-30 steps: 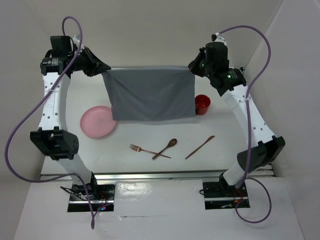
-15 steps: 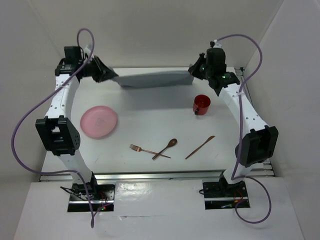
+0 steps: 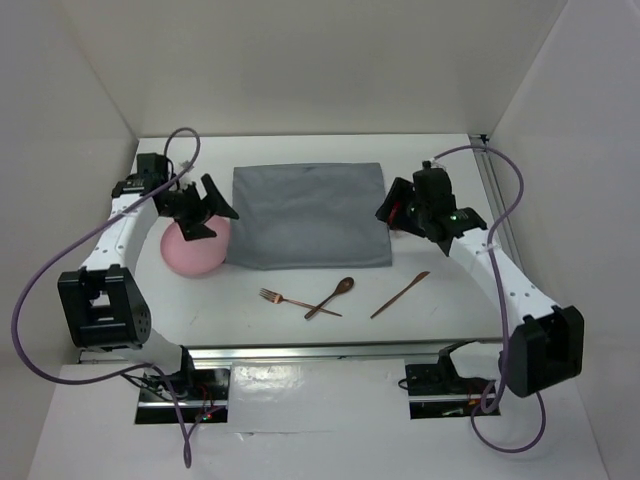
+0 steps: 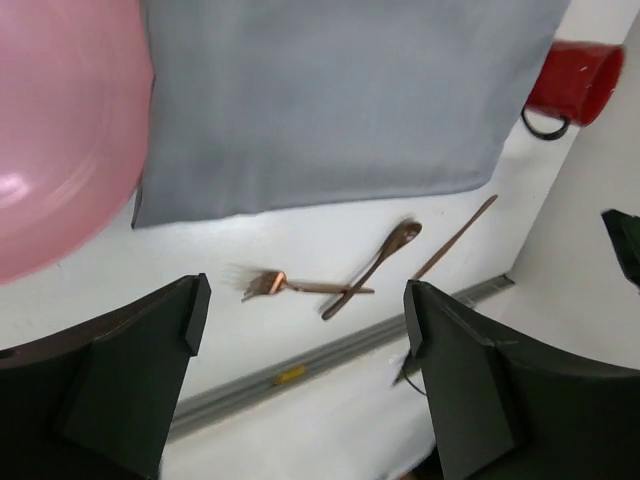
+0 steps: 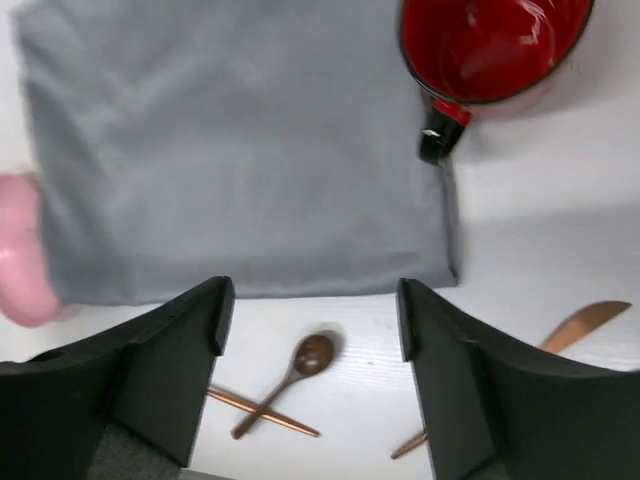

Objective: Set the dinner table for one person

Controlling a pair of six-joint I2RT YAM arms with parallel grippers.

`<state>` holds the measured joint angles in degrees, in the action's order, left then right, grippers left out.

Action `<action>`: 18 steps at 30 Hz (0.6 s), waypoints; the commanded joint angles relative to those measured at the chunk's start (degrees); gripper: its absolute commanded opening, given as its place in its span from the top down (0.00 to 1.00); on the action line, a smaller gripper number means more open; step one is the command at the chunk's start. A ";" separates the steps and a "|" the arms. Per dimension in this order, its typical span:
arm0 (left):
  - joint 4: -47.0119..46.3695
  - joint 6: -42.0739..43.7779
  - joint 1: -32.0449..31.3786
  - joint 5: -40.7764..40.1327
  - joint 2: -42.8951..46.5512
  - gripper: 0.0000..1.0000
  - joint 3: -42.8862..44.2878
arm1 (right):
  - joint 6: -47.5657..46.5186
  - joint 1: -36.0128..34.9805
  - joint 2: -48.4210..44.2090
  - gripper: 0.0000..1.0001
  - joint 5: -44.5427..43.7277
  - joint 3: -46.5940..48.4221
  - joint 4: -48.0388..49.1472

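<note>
Left claw: the left gripper (image 3: pixel 214 205) hovers low with its two black fingers (image 4: pixel 130 380) spread wide, and there is nothing between them.
Right claw: the right gripper (image 3: pixel 388 212) is likewise wide apart, fingers (image 5: pixel 170 370) bare, holding nothing.
Dinner table: the large plain white rectangular tabletop (image 3: pixel 200 310) lies under both claws, its metal rail (image 3: pixel 330 350) running behind them along the near edge.
Cloth: a grey rectangular cloth (image 3: pixel 308 215) lies flat on the tabletop between the two claws, and each claw hangs over or just beside one of its side edges.
Plate: a round pink plastic plate (image 3: pixel 195 248) sits under the left claw, on its outer side and just beside the cloth's edge. I cannot tell whether they touch.
Mug: a red enamel mug with a dark rim (image 5: pixel 490 45) stands upright ahead of the right claw, at the cloth's side edge, its handle turned toward the claw. From above, the claw hides it.
Fork and spoon: a copper-coloured fork (image 3: pixel 285 298) and a copper-coloured spoon (image 3: pixel 332 296) lie crossed at their handles, nearer the arm bases than either claw, just past the cloth's near edge.
Knife: a copper-coloured knife (image 3: pixel 400 294) lies aslant near the right claw, apart from the spoon.
</note>
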<state>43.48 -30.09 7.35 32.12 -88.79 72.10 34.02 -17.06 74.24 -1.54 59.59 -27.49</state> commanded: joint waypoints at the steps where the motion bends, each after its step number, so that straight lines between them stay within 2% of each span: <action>1: 0.64 3.81 0.03 -3.03 1.79 0.03 6.64 | 0.52 -2.53 -3.23 0.25 -2.85 3.68 2.08; 2: 0.64 4.42 -0.49 -3.03 1.09 0.09 7.61 | -0.18 -3.15 -2.44 0.44 -2.85 4.30 1.56; 3: 0.64 4.42 -0.50 -3.03 -0.40 0.19 8.93 | -0.18 -4.29 -1.39 0.57 -2.85 5.43 1.56; 4: 0.03 3.46 -1.63 -3.03 -1.20 0.63 9.46 | -0.70 -4.82 1.41 0.69 -2.16 6.06 1.56; 5: 0.02 3.46 -2.16 -3.55 -2.16 0.85 9.99 | -0.71 -5.35 2.92 0.81 -2.15 6.84 1.56; 6: -0.59 2.76 -2.87 -4.25 -3.22 1.00 10.52 | -0.71 -6.05 4.58 0.96 -2.15 7.46 1.56; 7: -0.59 2.75 -4.61 -5.48 -5.40 1.00 11.57 | -1.23 -6.58 6.43 1.00 -2.15 9.03 1.56; 18: -5.16 -2.08 -14.56 -23.32 -15.17 1.00 9.73 | -2.82 -7.90 30.60 1.00 0.49 18.45 0.33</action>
<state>39.99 -30.50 -5.80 15.84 -102.91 82.08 32.18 -24.34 101.95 -1.63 74.13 -27.00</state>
